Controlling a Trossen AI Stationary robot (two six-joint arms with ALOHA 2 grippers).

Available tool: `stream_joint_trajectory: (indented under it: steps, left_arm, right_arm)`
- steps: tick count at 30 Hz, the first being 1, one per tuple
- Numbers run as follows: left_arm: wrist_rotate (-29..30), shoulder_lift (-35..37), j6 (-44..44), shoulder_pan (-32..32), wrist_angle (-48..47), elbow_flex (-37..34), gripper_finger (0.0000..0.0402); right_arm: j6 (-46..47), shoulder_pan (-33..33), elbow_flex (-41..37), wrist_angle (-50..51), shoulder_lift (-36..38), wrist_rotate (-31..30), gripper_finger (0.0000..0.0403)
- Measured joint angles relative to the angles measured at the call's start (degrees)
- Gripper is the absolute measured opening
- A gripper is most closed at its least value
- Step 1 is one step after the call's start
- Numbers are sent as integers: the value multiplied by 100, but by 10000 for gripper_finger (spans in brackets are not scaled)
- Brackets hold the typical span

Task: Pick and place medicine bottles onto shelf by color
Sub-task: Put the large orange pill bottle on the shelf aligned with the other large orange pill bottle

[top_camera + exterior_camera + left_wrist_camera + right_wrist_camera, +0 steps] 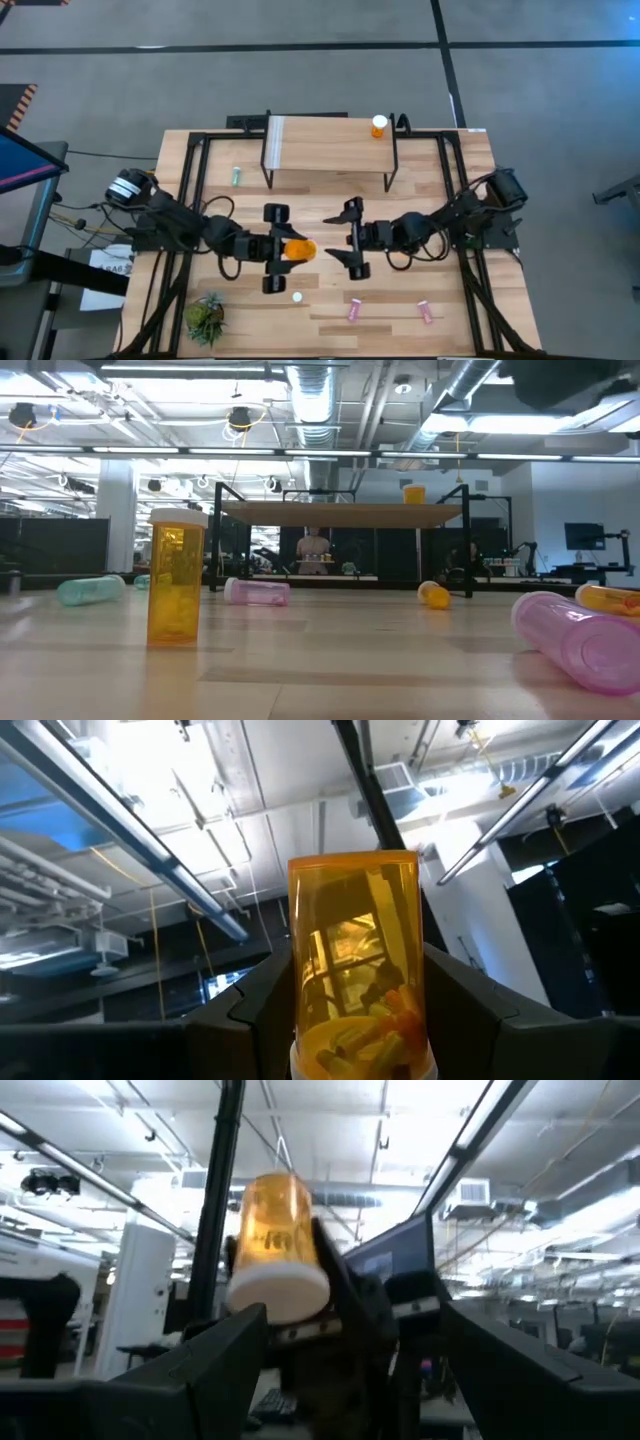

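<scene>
Left gripper (290, 250): fingers clamped on large orange bottle (299, 249), raised above counter (400, 300).
Right gripper (350, 240): fingers spread wide, empty, facing the bottle.
Shelf (330, 143): one small orange bottle (379, 126) on top.

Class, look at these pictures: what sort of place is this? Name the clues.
Probably a robotics lab in an open-plan industrial hall: two dark robot arms work at a light-wood table, beneath exposed silver ceiling ducts, with rows of workstations and monitors behind.

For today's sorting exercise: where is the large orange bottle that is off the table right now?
In the high view the large orange pill bottle sits mid-table, clamped in the left gripper, with the open right gripper facing it, in front of the light-wood shelf.
</scene>
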State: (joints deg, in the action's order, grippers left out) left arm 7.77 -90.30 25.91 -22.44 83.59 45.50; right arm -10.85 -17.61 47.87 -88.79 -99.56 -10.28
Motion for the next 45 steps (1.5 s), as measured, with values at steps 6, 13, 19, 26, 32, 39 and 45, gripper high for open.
stream_joint_trajectory:
  steps: [6, 13, 19, 26, 32, 39, 45]
  left_arm:
    - [118, -50, 9, 48, -4, 103, 160]
    - [147, -50, -24, 136, -4, 140, 160]
    - [96, -50, -158, 223, -37, 140, 160]
    - [-58, -44, -313, 289, -1, 140, 160]
    - [-56, -44, -327, 295, -13, 140, 160]
    - [-50, -44, -327, 295, -28, 140, 160]
    - [-44, -44, -326, 295, -61, 140, 160]
  right_arm:
    - [-15, 2, 285, 432, -25, -7, 320]
    - [-15, 2, 443, 650, -33, -4, 320]
    - [-16, 2, 550, 656, -31, -5, 320]
    - [-15, 5, 713, 865, -31, -10, 320]
    - [141, 11, 738, 929, -31, -104, 322]
    - [179, 24, 738, 926, -31, -201, 360]
    - [174, 25, 750, 1067, -31, -202, 397]
